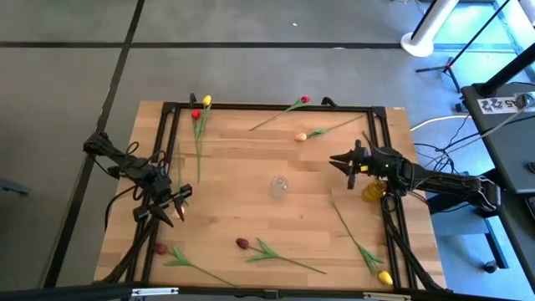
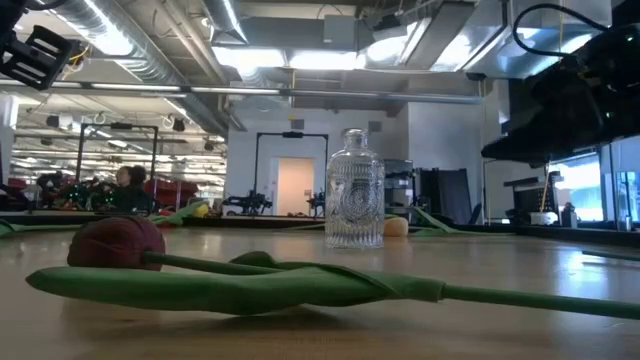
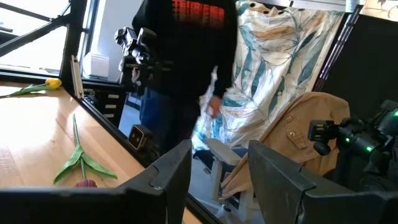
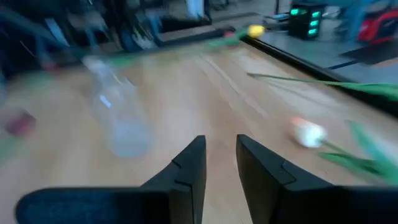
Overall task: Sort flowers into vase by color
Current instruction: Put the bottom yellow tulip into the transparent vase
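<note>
Several artificial tulips lie flat on the wooden table (image 1: 251,167). A yellow one (image 1: 206,100) and two red ones (image 1: 196,114) (image 1: 305,99) are by the far edge, with a peach one (image 1: 300,136) near them. Two maroon ones (image 1: 242,243) (image 1: 160,248) and a yellow one (image 1: 384,277) lie near the front edge. A clear glass vase (image 1: 279,186) (image 2: 354,203) stands upright at the centre. My left gripper (image 1: 177,205) (image 3: 217,180) hangs open at the table's left. My right gripper (image 1: 341,160) (image 4: 221,163) hovers open right of the vase, pointing at it.
A yellow-amber object (image 1: 374,191) shows under my right arm by the right rail. A black frame (image 1: 276,107) runs around the table. A person in a dark top (image 3: 186,62) stands beyond the table's edge in the left wrist view. Bare wood surrounds the glass vase.
</note>
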Tool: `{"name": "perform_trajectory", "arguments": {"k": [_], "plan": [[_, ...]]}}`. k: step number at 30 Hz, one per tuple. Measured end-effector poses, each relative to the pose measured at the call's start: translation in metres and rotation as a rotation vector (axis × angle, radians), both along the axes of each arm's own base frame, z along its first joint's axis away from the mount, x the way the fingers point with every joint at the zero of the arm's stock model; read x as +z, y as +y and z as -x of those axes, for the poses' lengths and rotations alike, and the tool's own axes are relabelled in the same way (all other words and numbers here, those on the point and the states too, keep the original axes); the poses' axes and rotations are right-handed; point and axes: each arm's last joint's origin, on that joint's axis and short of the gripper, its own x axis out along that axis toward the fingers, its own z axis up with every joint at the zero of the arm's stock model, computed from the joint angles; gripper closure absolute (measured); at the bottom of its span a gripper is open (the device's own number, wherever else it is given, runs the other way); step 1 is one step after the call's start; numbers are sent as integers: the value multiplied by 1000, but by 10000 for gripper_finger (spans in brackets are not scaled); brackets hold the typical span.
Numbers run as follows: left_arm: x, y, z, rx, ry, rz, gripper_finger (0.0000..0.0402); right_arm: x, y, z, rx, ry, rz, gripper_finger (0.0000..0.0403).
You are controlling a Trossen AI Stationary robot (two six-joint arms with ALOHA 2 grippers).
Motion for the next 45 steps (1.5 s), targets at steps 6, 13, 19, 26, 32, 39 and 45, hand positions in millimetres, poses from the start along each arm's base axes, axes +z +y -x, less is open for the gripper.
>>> {"name": "perform_trajectory", "arguments": {"k": [6,13,19,26,32,39,45], "plan": [[0,0,0,0,0,0,248,10,0,-2,-4,-144,-212,313],[0,0,0,0,0,0,248,46,-4,-5,-114,-154,-172,313],[0,0,0,0,0,0,248,85,-10,-29,-73,36,-67,313],[0,0,0,-1,0,0,248,107,-20,-84,162,286,-161,313],[0,0,0,-3,0,0,248,138,-13,-118,280,638,-125,313],[0,0,0,-4,0,-1,248,155,65,-130,636,1048,-10,313],[0,0,0,-4,-1,0,248,153,126,-117,423,1131,-274,310]]}}
